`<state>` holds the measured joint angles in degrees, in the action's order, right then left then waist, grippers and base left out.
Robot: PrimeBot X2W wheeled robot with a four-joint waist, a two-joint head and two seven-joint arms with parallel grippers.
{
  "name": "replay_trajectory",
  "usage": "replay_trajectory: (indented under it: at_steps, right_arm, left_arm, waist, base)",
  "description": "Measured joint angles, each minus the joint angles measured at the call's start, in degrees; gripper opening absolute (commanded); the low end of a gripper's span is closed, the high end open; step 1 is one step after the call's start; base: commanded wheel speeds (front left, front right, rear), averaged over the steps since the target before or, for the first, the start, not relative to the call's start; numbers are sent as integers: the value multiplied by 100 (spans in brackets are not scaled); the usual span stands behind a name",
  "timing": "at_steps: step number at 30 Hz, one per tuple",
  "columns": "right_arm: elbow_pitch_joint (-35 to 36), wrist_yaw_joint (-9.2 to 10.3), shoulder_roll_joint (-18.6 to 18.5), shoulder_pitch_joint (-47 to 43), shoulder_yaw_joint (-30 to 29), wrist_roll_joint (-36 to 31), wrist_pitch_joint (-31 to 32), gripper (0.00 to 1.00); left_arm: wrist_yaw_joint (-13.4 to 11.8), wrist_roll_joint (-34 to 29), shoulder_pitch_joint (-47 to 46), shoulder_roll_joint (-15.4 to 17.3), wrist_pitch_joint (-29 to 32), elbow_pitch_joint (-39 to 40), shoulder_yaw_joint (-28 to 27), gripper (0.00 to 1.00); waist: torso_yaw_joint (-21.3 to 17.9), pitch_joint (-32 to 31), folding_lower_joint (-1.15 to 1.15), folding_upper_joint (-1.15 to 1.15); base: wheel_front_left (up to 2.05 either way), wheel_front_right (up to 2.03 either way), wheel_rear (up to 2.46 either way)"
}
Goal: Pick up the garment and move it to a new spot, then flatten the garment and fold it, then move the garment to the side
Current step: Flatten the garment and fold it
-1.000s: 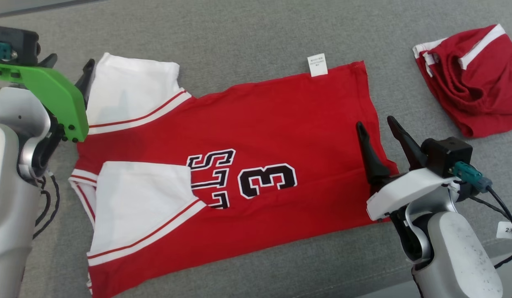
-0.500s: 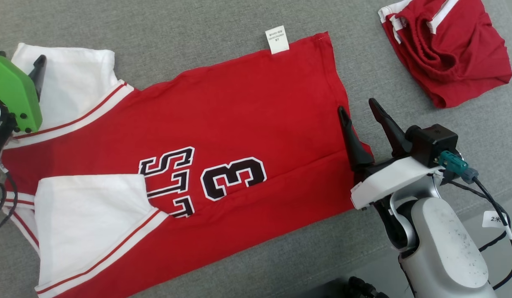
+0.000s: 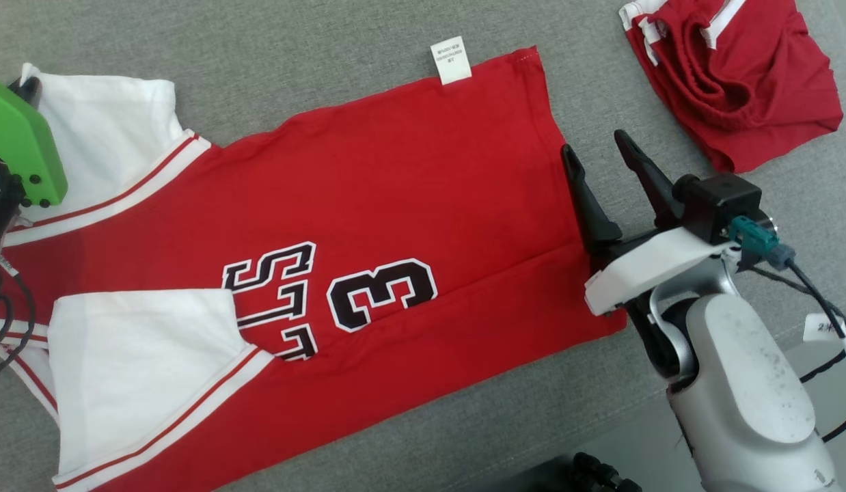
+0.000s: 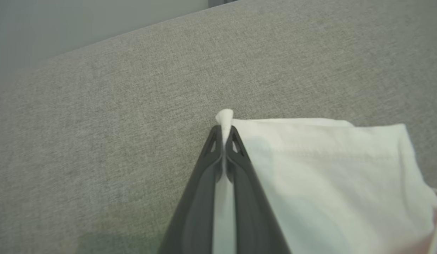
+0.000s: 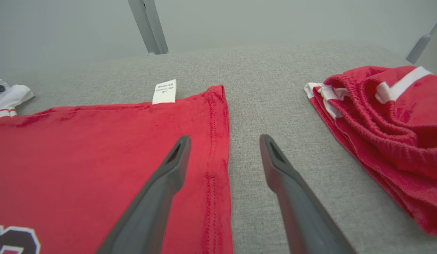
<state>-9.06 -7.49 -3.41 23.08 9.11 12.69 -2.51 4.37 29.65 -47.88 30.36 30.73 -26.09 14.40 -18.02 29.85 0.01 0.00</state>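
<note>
So here's where we're at: the jersey (image 3: pixel 396 205) is spread flat on the gray fabric (image 3: pixel 259 41), with the black letters and the 3 facing up. The collar end is over on our left and the hem (image 5: pixel 218 141) is on our right.

Our left gripper (image 4: pixel 223 128) is clamped tight on the outer corner of the far sleeve (image 4: pixel 328 169). White cloth fills the slit between the two fingers, and a little nub of it pokes out past the tips. The rest of that sleeve lies flat on the fabric, off to one side of the fingers in the wrist view. The near sleeve (image 3: pixel 143 369) is folded in over the chest and covers part of the letters.

Our right gripper (image 5: pixel 225 138) has its jaws spread wide, holding nothing. It sits right over the hem: one finger (image 5: pixel 158 190) is above the red cloth, the other finger (image 5: pixel 292 197) is above bare gray, and the stitched edge runs up between them. The tips don't actually touch down.

A white tag (image 3: pixel 450 60) sticks out past the far edge near the hem corner. Red shorts (image 3: pixel 737 68) lie bunched up well off to the right, apart from the jersey.
</note>
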Motion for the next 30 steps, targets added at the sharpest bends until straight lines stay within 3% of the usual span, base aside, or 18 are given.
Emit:
replay_trajectory:
  at_steps: [10, 21, 22, 26, 30]
  right_arm:
    - [-893, -1, -792, 1289, 126, -443, 703, 100]
    - [-2213, -2, -1540, 2203, 878, -382, 1545, 100]
    - [-2293, -2, -1611, 2242, 939, -326, 1618, 54]
    - [-2458, -2, -1775, 2376, 1113, -186, 1703, 0]
    - [-2601, -2, -1845, 2424, 1220, -116, 1661, 0]
  left_arm:
    - [146, 140, 148, -438, -850, 662, 185, 0]
    - [187, 261, 522, -878, -1327, 1404, 456, 0]
    - [193, 263, 536, -909, -1371, 1443, 485, 0]
    - [202, 296, 587, -981, -1467, 1480, 566, 0]
    - [212, 303, 626, -995, -1584, 1447, 580, 0]
  waist:
    - [512, -195, 0, 0]
    - [1329, -264, 0, 0]
    - [1397, -265, 0, 0]
    - [1599, -281, 0, 0]
    - [1673, -364, 0, 0]
  base:
    - [0, 0, 0]
    - [0, 0, 0]
    - [0, 0, 0]
    - [0, 0, 0]
    - [0, 0, 0]
